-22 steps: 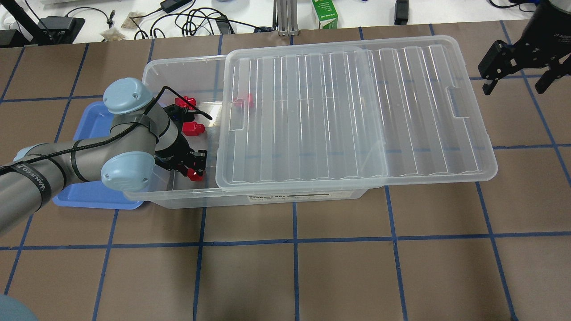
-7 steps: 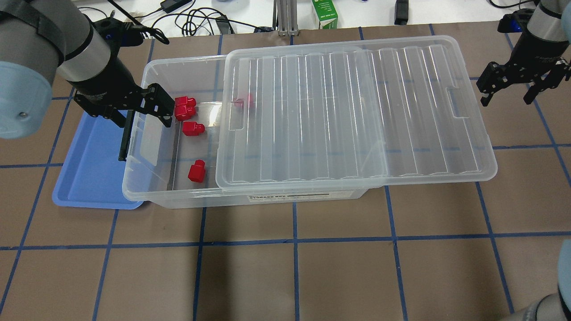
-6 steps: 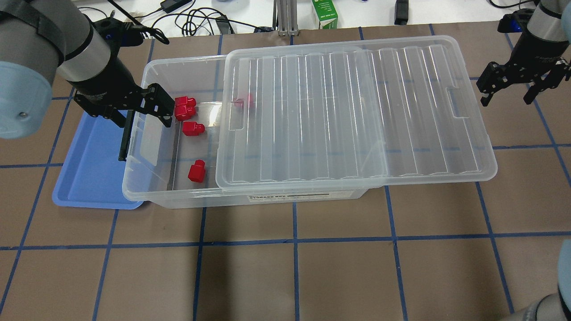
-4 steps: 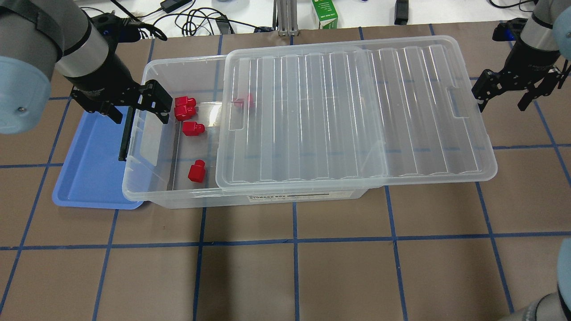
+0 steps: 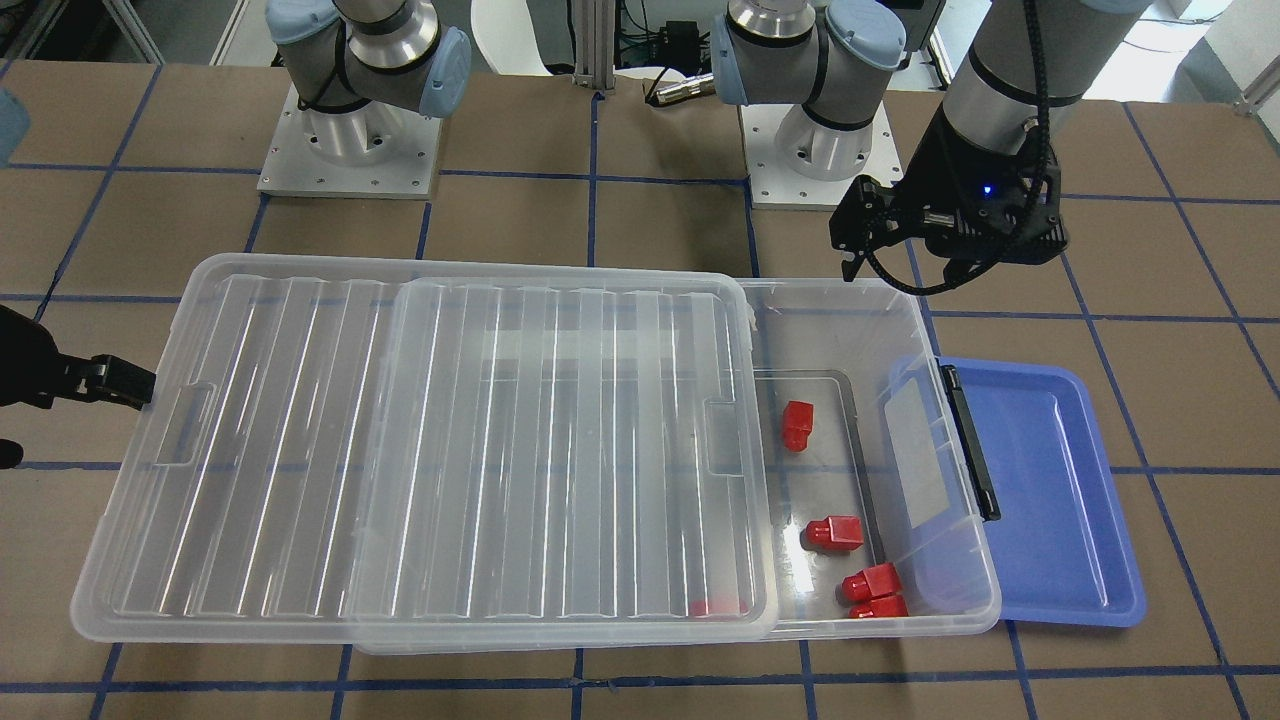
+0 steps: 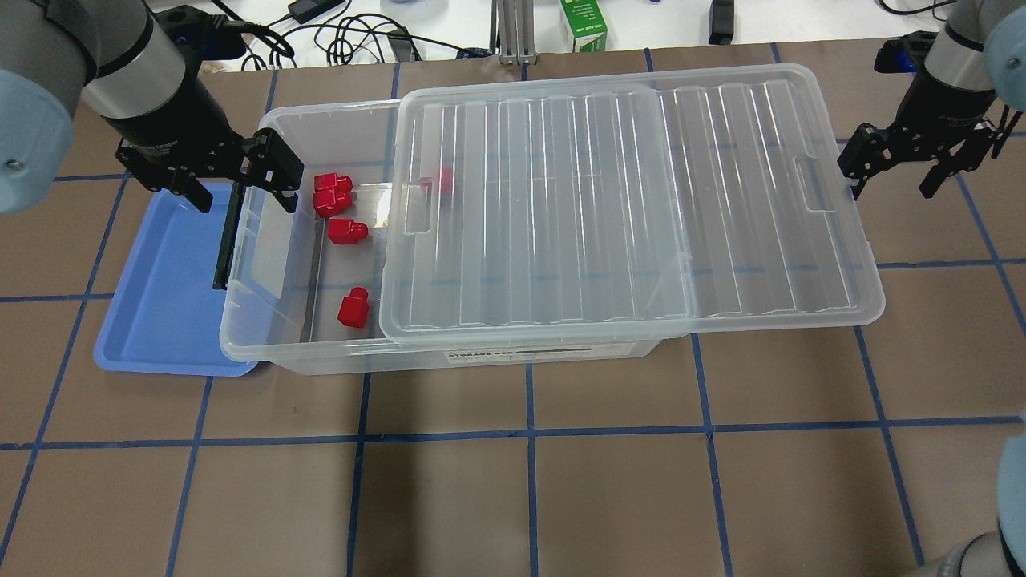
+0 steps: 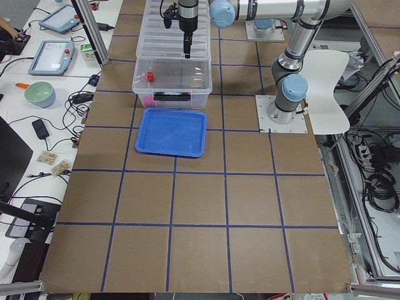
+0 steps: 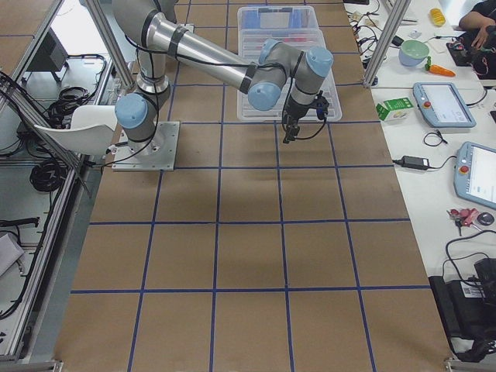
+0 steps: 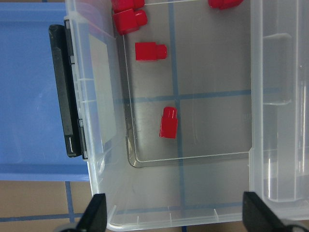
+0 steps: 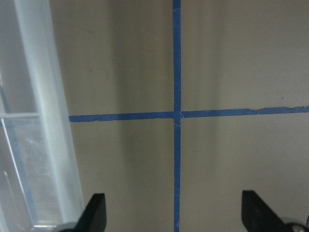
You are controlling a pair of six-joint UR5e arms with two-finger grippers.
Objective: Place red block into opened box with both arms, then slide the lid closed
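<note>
From the front, the lid (image 5: 420,450) covers most of the box (image 5: 830,300); the uncovered end beside the blue tray (image 5: 1060,500) holds the red block (image 5: 797,425). From overhead, the left gripper (image 6: 239,184) hangs wide open, empty, over that end; the right gripper (image 6: 894,168), equally spread and empty, sits just beside the lid's far short edge. The left wrist camera shows the block apart from four other blocks (image 9: 150,50).

Left hand (image 6: 243,196), right hand (image 6: 891,183): agape.

A blue tray (image 6: 160,312) is lying on the brown surface (image 6: 529,497), with a green carton (image 6: 583,26) and cables (image 6: 353,38) sitting beyond it.
</note>
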